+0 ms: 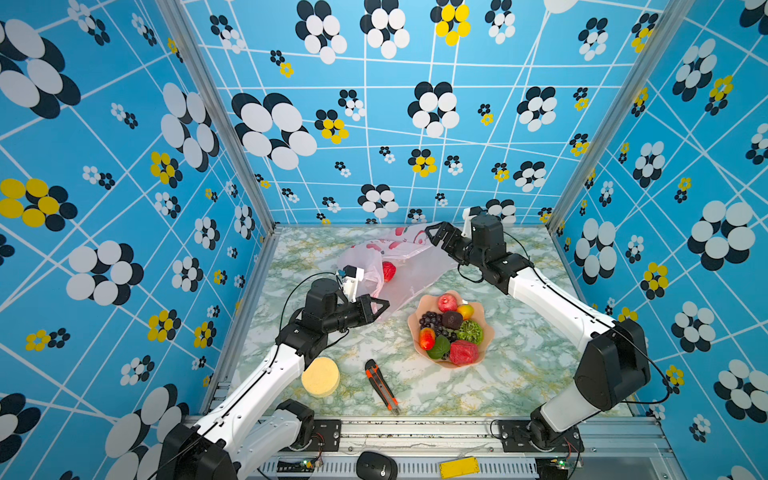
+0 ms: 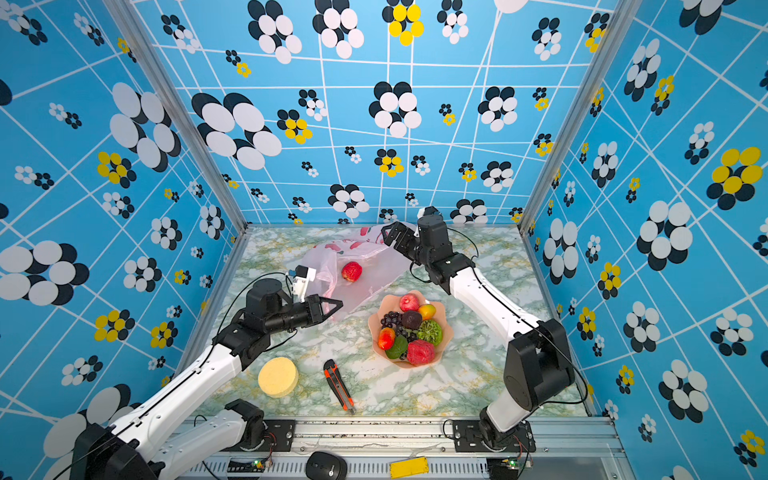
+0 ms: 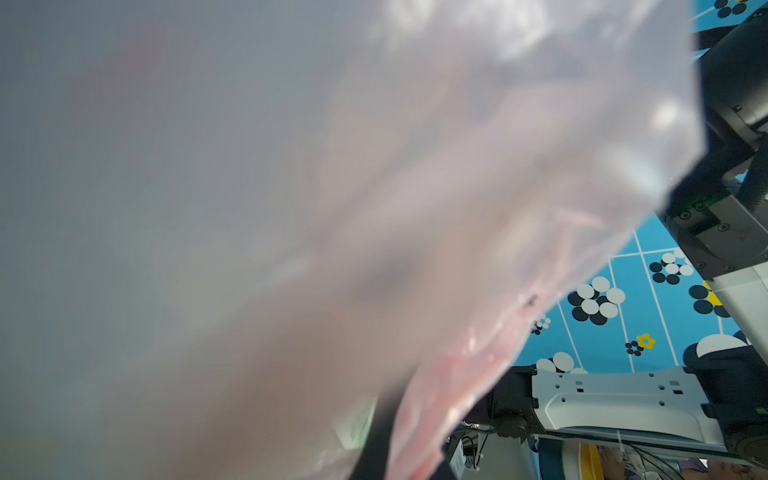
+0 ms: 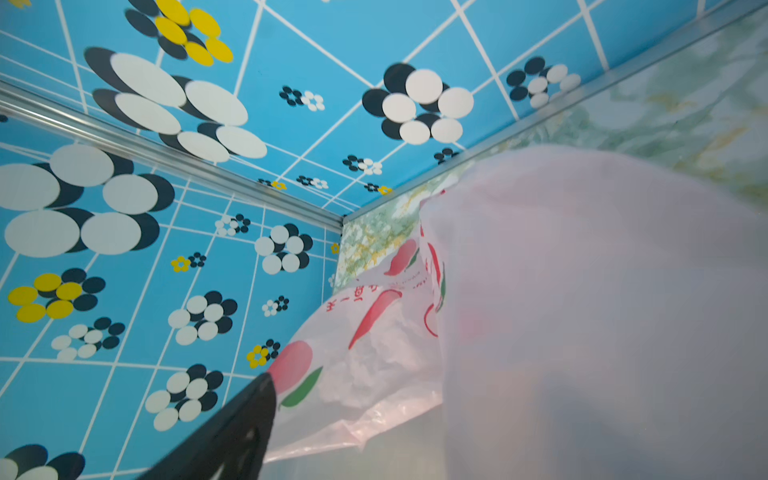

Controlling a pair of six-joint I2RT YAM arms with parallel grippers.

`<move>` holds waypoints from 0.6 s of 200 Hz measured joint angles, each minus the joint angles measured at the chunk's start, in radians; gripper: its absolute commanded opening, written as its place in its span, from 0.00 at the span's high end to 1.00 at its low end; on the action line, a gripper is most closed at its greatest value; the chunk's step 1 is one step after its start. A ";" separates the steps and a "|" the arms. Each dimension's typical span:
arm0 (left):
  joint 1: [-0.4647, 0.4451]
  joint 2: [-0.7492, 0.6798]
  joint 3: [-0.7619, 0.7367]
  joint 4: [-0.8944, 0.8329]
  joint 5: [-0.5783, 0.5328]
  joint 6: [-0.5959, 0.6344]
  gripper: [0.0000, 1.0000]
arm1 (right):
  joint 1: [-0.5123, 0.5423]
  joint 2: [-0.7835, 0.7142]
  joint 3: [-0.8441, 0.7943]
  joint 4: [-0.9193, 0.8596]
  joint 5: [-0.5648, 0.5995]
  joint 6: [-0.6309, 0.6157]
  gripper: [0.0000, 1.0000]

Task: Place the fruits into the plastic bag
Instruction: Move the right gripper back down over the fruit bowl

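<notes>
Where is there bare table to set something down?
Free: front right, between bowl, knife and right arm; far left corner beside plastic bag. Crowded: centre, where bag, bowl and left gripper meet; sponge fills front left.

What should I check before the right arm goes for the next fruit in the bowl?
1. Left gripper shut on the plastic bag rim: ok.
2. Right gripper open and empty: ok.
3. Bag mouth wide enough for a drop: cannot tell.
4. Red fruit inside the bag: ok.
5. Everything bagged: not ok; other fruits fill the scalloped bowl.
6. Utility knife and sponge disc lie off the bowl-to-bag path: ok.
</notes>
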 measured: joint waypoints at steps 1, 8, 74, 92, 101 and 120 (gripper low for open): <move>-0.001 -0.001 0.001 -0.005 -0.002 0.000 1.00 | 0.000 -0.002 -0.004 -0.005 -0.003 -0.001 0.01; -0.002 -0.005 0.004 -0.019 -0.015 0.002 1.00 | 0.002 -0.017 -0.023 -0.031 -0.019 -0.007 0.01; -0.005 -0.035 0.004 -0.053 -0.075 -0.003 1.00 | 0.056 -0.222 -0.051 -0.379 -0.085 -0.235 0.04; -0.011 -0.032 0.004 -0.045 -0.077 -0.010 1.00 | 0.059 -0.245 -0.041 -0.480 -0.086 -0.301 0.05; -0.017 -0.028 0.004 -0.041 -0.078 -0.010 1.00 | 0.060 -0.253 -0.041 -0.523 -0.090 -0.327 0.05; -0.025 -0.012 0.004 -0.027 -0.082 -0.016 1.00 | 0.060 -0.274 -0.054 -0.566 -0.118 -0.363 0.06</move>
